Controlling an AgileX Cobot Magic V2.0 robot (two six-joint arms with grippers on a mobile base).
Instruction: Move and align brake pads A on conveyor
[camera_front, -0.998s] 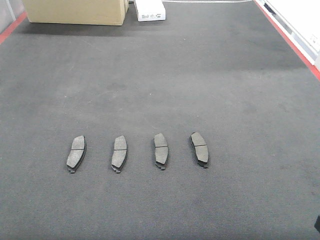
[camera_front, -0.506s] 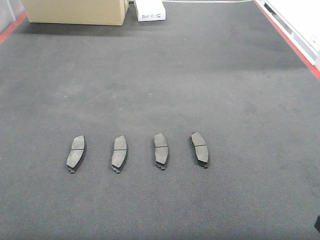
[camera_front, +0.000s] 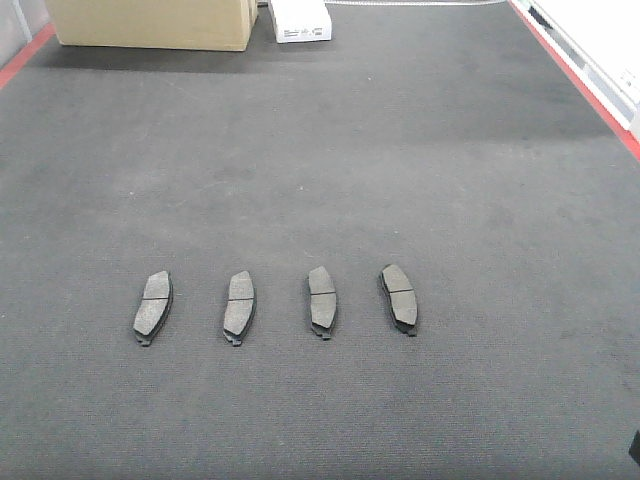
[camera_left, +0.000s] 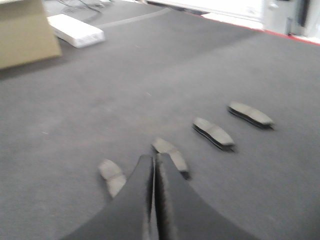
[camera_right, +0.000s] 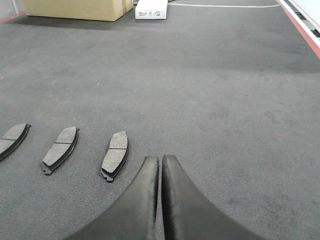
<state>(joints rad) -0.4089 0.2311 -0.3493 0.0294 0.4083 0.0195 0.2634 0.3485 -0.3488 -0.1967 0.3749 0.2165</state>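
Several brake pads A lie in a left-to-right row on the conveyor (camera_front: 330, 160), each one lengthwise away from me: the leftmost pad (camera_front: 153, 306), its neighbour (camera_front: 239, 305), another (camera_front: 321, 300) and the rightmost pad (camera_front: 399, 297). Neither gripper shows in the front view. The left wrist view is blurred. In it my left gripper (camera_left: 154, 159) is shut and empty, its tips between the first pad (camera_left: 112, 175) and the second pad (camera_left: 172, 155). My right gripper (camera_right: 160, 159) is shut and empty, just right of the rightmost pad (camera_right: 115, 154).
A cardboard box (camera_front: 150, 22) and a small white box (camera_front: 300, 20) stand at the belt's far end. The red frame (camera_front: 585, 85) runs along the right side, and a strip of it (camera_front: 25, 55) shows at the far left.
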